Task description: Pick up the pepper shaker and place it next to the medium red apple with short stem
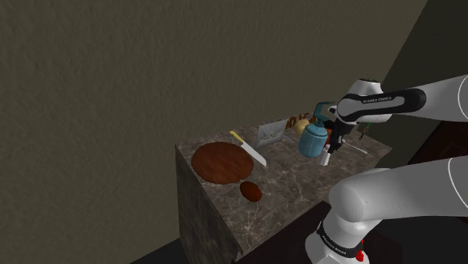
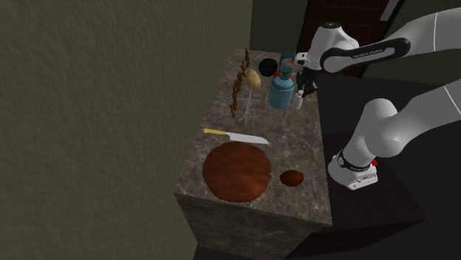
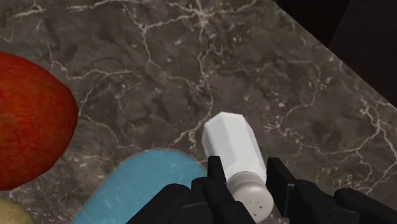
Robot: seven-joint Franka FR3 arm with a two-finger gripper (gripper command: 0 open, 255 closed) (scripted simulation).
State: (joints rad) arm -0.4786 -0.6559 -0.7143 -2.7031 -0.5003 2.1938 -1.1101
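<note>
Plainly the tool (image 3: 246, 167) clasps the white pepper shaker (image 3: 233, 146); the red apple (image 3: 28, 121) nearby is cut off.

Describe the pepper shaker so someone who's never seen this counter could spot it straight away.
On the dark marble counter, go to the end away from the round brown board, beside the blue bottle. The pepper shaker is clasped in the black pincer. Unlike the rounded blue bottle and the red fruit nearby, it is slim, faceted and plain white, with a perforated cap.
</note>
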